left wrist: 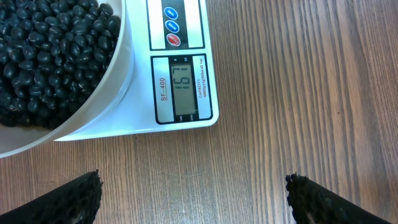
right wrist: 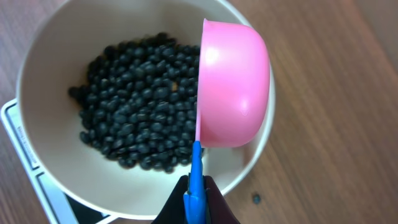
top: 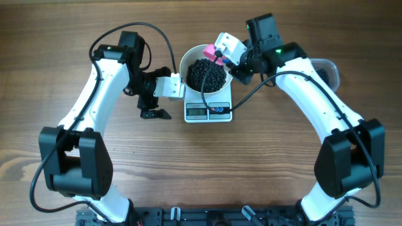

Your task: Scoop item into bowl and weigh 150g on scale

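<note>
The left hand [top: 155,113] is hanging just beside the left edge of the scale [top: 208,111], low over the desk [left wrist: 311,93]. Any drift rightward would be nudging the scale or the bowl [top: 185,68] sitting on it and upsetting the reading. On the wrist view the display [left wrist: 185,87] seems to be showing a figure somewhat above the target, though the last digit is hard to make out. So the likely trouble is overshoot: if that reading is right, the beans [top: 207,75] heaped in the bowl are already weighing too much and some need to come out.

Further right, the pink scoop [right wrist: 233,87] is tipping on its side above the bowl's right rim, with its mouth turned toward the beans. Whether anything is left inside it cannot be told. Digging it back in could be pressing on the bowl and falsifying the weight, sliding the bowl on the scale, or flicking beans over the rim. One stray bean [right wrist: 255,199] is already lying on the desk beside the bowl. The clear tub [top: 328,68] is sitting beyond the right arm, mostly hidden.

As for the hands: the left one is spread wide, with both fingertips far apart, empty and touching nothing. The right hand [right wrist: 196,208] is pressed tight together, pinching the scoop's thin blue handle [right wrist: 195,174] between its fingers.
</note>
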Controlling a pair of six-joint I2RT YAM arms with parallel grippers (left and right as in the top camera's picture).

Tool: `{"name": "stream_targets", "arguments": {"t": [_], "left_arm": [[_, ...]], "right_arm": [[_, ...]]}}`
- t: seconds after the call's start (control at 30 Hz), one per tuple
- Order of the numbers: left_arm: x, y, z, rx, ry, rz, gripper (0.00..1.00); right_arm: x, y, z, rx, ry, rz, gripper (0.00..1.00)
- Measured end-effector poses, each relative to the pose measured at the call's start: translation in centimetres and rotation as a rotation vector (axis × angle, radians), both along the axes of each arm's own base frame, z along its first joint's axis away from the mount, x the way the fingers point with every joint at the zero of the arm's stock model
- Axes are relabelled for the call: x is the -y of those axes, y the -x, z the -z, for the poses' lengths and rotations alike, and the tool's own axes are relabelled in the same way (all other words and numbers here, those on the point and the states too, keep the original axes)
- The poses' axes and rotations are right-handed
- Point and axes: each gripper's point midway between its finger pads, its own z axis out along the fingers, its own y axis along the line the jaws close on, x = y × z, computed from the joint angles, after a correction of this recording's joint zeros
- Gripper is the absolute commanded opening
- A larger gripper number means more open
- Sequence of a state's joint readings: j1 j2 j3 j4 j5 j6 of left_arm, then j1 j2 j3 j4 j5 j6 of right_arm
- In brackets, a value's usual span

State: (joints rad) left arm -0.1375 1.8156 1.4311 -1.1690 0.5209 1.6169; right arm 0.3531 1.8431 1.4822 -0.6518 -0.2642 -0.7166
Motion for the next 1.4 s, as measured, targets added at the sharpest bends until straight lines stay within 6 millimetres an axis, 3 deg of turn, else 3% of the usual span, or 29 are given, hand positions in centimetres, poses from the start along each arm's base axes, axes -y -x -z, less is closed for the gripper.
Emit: {"name": "stream_targets", "arguments": {"t": [0.3,0.87,1.1,1.4], "left_arm": [[0.0,0.0,0.0,0.000,0.000,0.000,1.00],[0.0,0.0,0.0,0.000,0.000,0.000,1.00],[0.0,0.0,0.0,0.000,0.000,0.000,1.00],[0.0,0.0,0.0,0.000,0.000,0.000,1.00]], "right_arm": [[-0.4,0.5,2.9,-0.076,0.022,-0.002,0.04],[-1.1,0.2,2.5,-0.076,-0.028,0.014,0.04],[-1.4,1.8,2.9,-0.152,-0.048,-0.007,0.04],[-3.4,3.8,2.1,-0.263,-0.191,-0.038,0.04]]}}
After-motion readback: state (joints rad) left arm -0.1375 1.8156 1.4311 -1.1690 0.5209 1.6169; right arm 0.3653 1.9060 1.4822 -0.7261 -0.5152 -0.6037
